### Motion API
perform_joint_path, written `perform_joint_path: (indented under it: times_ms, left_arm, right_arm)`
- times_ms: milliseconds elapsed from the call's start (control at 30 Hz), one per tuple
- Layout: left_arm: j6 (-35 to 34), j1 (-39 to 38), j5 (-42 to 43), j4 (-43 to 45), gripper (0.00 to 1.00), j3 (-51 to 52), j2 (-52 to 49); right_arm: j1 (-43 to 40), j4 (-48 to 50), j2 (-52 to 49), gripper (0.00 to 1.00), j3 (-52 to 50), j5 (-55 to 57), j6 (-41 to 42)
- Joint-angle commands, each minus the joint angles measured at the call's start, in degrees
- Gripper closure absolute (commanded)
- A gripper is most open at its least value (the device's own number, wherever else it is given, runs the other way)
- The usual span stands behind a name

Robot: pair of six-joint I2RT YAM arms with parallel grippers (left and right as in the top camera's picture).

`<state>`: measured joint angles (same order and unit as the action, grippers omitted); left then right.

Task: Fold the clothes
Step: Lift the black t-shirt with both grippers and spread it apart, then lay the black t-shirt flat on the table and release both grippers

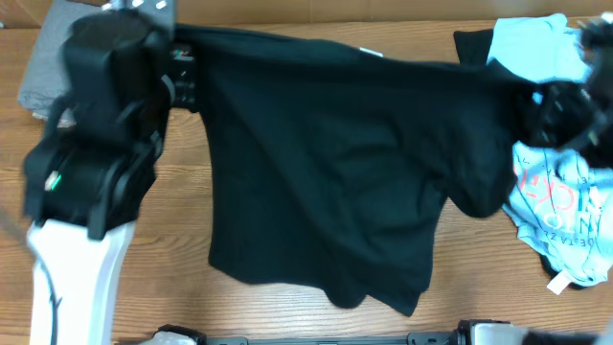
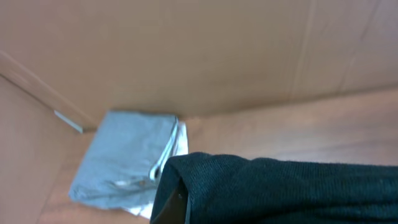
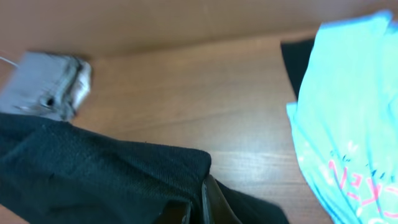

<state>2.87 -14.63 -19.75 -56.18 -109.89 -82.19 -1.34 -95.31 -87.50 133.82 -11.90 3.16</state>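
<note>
The big black left arm is closest to the overhead camera, and it covers the left part of the desk. Its left gripper is pinched tight on one top corner of the black T-shirt. The cloth is bunched at the gripper's tip and hides only part of it.

The right gripper is pinched tight on the other top corner, over on the right. The black T-shirt is stretched between the two grippers along the far side of the desk. The rest of it spreads out toward the near side, in the middle of the desk. It has wrinkles, and its near edge is bumpy. A small white label shows at the far edge.

A light blue tee with red print lies in a loose heap on the right side of the desk. The black T-shirt's right edge reaches it. A bit of dark cloth peeks out beside the blue tee on the far side.

A folded grey garment sits in the far left corner, by a brown wall.
</note>
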Motion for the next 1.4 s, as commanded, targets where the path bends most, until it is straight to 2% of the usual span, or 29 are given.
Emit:
perform_joint_path:
  times_ms: [0, 200, 333, 367, 400, 433, 467, 500, 533, 600, 700, 833, 967, 1000, 1067, 1200, 1367]
  left_arm:
    - [-1.8, 1.2, -7.7, 0.0, 0.96, -0.5, -7.0]
    - [-1.8, 1.2, -7.7, 4.6, 0.96, -0.5, -21.4]
    - [-1.8, 1.2, -7.6, 14.5, 0.94, -0.5, -30.3]
    - [-1.8, 1.2, -7.6, 18.3, 0.85, -0.5, -32.7]
    - [-1.8, 1.2, -7.5, 21.5, 0.71, -0.5, -34.5]
    - [-1.8, 1.2, -7.4, 25.7, 0.44, -0.5, -36.8]
    - [-1.8, 1.2, -7.4, 30.1, 0.24, -0.5, -38.8]
    - [-1.8, 1.2, -7.4, 33.0, 0.08, -0.5, -40.2]
    - [-1.8, 1.2, -7.4, 35.2, 0.00, -0.5, -41.2]
    - [-1.6, 1.1, -7.4, 37.8, 0.00, -0.6, -41.7]
    - [-1.6, 1.1, -7.3, 35.5, 0.00, -1.8, -39.0]
    - [-1.4, 1.1, -4.5, 26.2, 0.00, -5.4, -32.9]
    - [0.4, 1.1, 2.6, 15.7, 0.00, -8.0, -25.7]
    - [1.0, 1.1, 6.0, 12.2, 0.00, -8.1, -22.2]
    - [1.0, 1.1, 8.3, 9.5, 0.00, -8.1, -18.8]
    - [0.9, 1.1, 12.1, 4.5, 0.00, -8.1, -12.9]
    - [0.1, 1.1, 12.3, -3.8, 0.00, -8.1, -8.2]
  right_arm:
    - [-0.6, 0.8, -7.7, 0.96, -0.7, 5.4, -1.4]
    - [-0.5, 7.1, -23.1, 0.96, -0.8, 5.4, -1.7]
    - [-0.3, 18.2, -33.0, 0.96, -0.8, 5.4, -1.7]
    - [-0.3, 22.5, -35.7, 0.96, -0.8, 5.4, -1.7]
    - [-0.2, 26.2, -37.5, 0.91, -0.8, 5.3, -1.5]
    - [0.0, 31.5, -40.3, 0.48, -0.8, 5.3, -1.5]
    - [0.1, 35.3, -42.2, 0.03, -0.8, 5.0, -1.4]
    - [0.3, 37.5, -43.5, 0.00, -0.8, 4.7, -1.3]
    - [0.4, 39.4, -44.5, 0.00, -0.8, 4.8, -0.2]
    - [0.5, 41.7, -45.3, 0.00, -0.8, 4.8, 3.8]
    - [0.3, 39.6, -43.5, 0.00, 0.3, 4.5, 6.1]
    - [0.1, 31.6, -38.7, 0.00, 1.7, 3.2, 6.1]
    - [0.1, 21.3, -33.1, 0.00, 1.7, 1.3, 6.1]
    - [0.2, 16.2, -30.6, 0.00, 1.7, -0.1, 6.1]
    - [0.2, 12.2, -28.2, 0.00, 1.7, -1.4, 6.1]
    - [0.2, 7.6, -22.8, 0.00, 1.7, -2.5, 6.8]
    - [0.2, 5.1, -15.1, 0.00, 1.7, 0.3, 11.4]
